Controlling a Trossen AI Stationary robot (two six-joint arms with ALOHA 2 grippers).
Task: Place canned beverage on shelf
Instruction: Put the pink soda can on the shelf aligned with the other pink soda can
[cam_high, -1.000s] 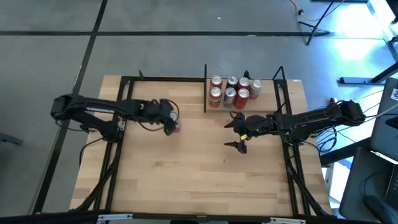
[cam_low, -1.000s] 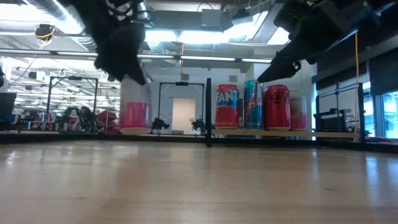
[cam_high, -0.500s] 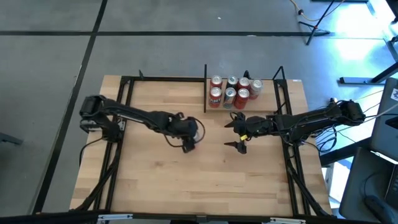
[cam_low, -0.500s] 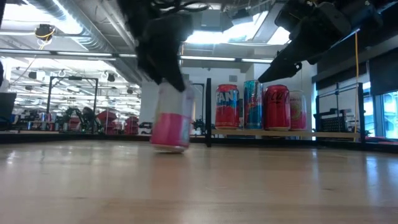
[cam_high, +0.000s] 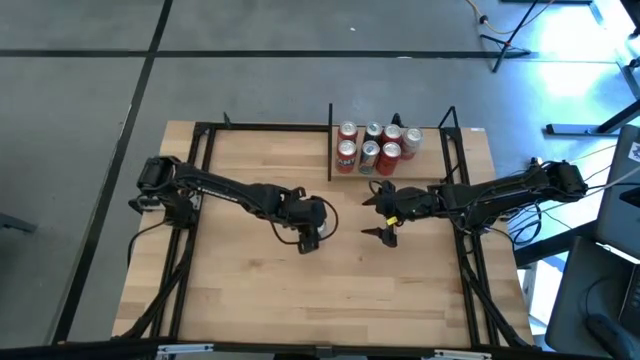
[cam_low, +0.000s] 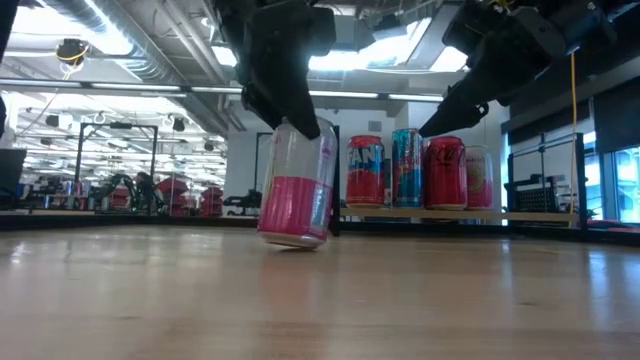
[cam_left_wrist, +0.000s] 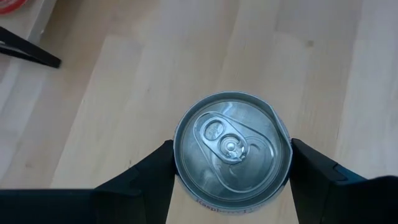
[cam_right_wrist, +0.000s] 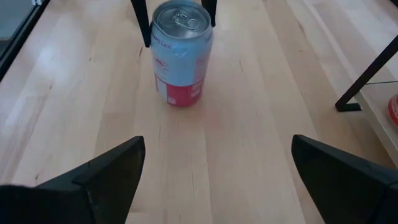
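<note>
From above, the left hand (cam_high: 309, 236) hides the pink can (cam_low: 295, 183). A label on one of the shelf cans (cam_high: 376, 146) reads Fanta.

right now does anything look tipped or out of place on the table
Only the pink can: the left gripper clamps it near the table's middle, and it leans, one bottom edge off the wood. The cans on the shelf stand upright; the right gripper waits open nearby.
</note>
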